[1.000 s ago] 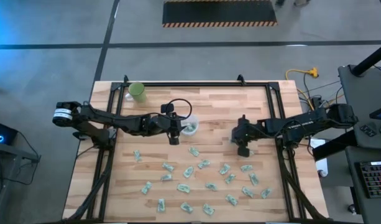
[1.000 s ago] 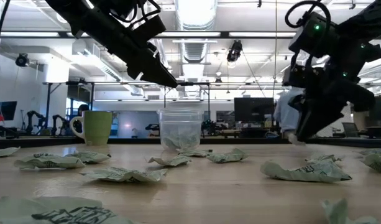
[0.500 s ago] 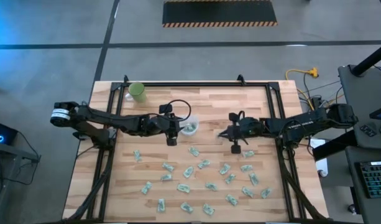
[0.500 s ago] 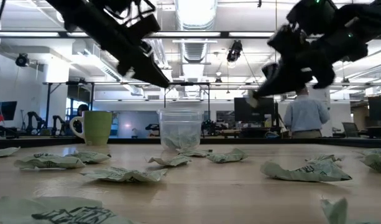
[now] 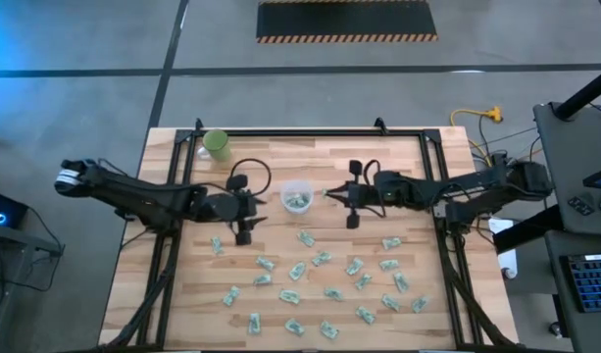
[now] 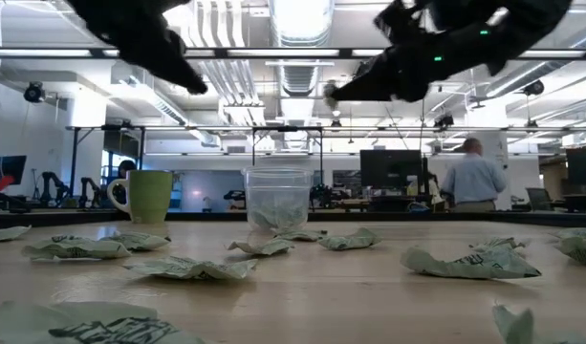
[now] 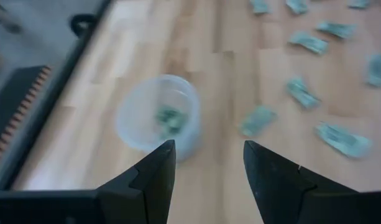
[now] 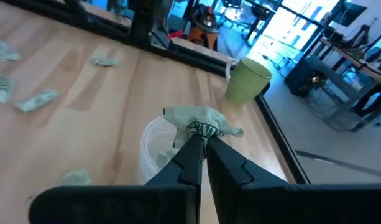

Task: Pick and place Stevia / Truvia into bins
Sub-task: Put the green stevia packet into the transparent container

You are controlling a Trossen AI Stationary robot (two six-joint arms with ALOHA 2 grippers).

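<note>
Many pale green and white Stevia packets [image 5: 320, 260] lie scattered flat on the near half of the wooden table. The clear cup [image 5: 296, 196] stands upright mid-table with a few packets inside. My right gripper [image 5: 326, 193] hovers just right of the cup's rim, high above the table, shut on one crumpled packet [image 8: 202, 119]. My left gripper [image 5: 253, 208] hangs open and empty to the left of the cup [image 7: 158, 113], raised off the table. My right gripper pinches the packet's lower edge [image 8: 201, 132] between its two fingertips [image 8: 191, 149]. The fingers come from the table's right, almost level and slanting slightly down. The crumpled packet [image 6: 328, 93] sticks out past the tips, lifted clear, beside the cup's rim.
An opaque light-green mug [image 5: 217, 145] stands at the far left corner. A black frame rail [image 5: 300, 132] runs along the table's far edge and sides. A person [image 6: 472, 182] stands in the room beyond the table.
My right gripper has risen from the table's right half with a packet, tipped from pointing down to nearly level, and travelled left toward the cup. My left gripper has drawn back from the cup toward the table's left edge and gone up.
</note>
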